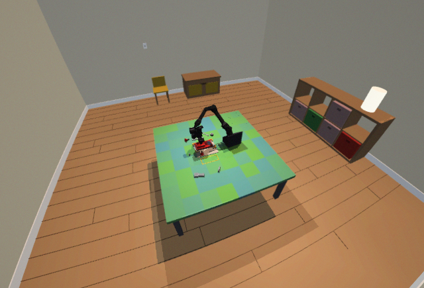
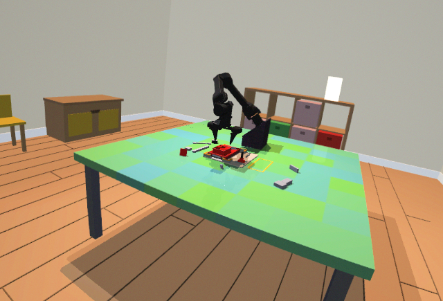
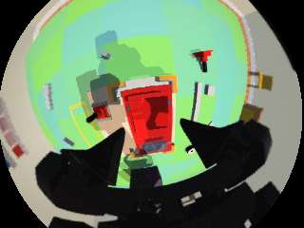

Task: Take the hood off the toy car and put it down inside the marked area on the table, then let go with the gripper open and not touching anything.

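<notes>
The red toy car (image 1: 205, 145) (image 2: 224, 150) (image 3: 138, 111) sits on a beige board at the middle of the table. Its red top is in place; I cannot tell exactly where the hood ends and the body begins. The marked area, a yellow outline (image 2: 268, 167) (image 3: 78, 105), lies on the table beside the board, and no object shows inside it. My gripper (image 2: 223, 142) (image 3: 152, 125) is open and empty, pointing down above the car. In the wrist view its fingertips appear on either side of the red top.
A red piece with a black rod (image 2: 241, 160) (image 3: 101, 112) stands on the board near the outline. Another red piece (image 1: 186, 140) (image 2: 183, 152) (image 3: 204, 56) lies beyond the car, near a long grey bar (image 2: 200, 149) (image 3: 197, 102). A grey block (image 1: 199, 175) (image 2: 283, 183) lies past the outline.
</notes>
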Robot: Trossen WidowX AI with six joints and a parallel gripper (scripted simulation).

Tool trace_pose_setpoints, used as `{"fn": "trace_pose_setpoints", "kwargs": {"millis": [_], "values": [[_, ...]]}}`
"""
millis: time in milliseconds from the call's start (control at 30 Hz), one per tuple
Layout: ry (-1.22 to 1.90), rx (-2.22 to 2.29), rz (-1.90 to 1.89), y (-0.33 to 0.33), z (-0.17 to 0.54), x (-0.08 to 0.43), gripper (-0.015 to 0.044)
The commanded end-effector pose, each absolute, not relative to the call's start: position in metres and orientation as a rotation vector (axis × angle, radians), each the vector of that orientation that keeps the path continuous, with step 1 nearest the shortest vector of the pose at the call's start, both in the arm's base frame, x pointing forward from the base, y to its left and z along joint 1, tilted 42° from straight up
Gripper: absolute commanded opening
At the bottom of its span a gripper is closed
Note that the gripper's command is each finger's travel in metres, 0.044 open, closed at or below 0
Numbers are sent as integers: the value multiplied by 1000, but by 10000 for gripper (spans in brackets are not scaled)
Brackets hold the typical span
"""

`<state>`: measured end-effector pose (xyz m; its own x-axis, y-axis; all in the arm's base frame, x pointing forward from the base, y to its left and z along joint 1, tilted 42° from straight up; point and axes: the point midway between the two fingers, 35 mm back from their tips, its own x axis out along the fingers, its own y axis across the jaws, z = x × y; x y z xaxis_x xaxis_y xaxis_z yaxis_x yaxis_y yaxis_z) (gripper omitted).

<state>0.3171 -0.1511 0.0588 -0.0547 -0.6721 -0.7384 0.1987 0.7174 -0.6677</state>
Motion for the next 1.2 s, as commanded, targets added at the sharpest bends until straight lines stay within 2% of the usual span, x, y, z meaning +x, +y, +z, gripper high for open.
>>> {"fn": "trace_pose_setpoints", "kwargs": {"millis": [0, 1167], "values": [[1471, -415, -741, -153, 55, 316, 440], [1471, -417, -742, -170, 38, 312, 440]]}}
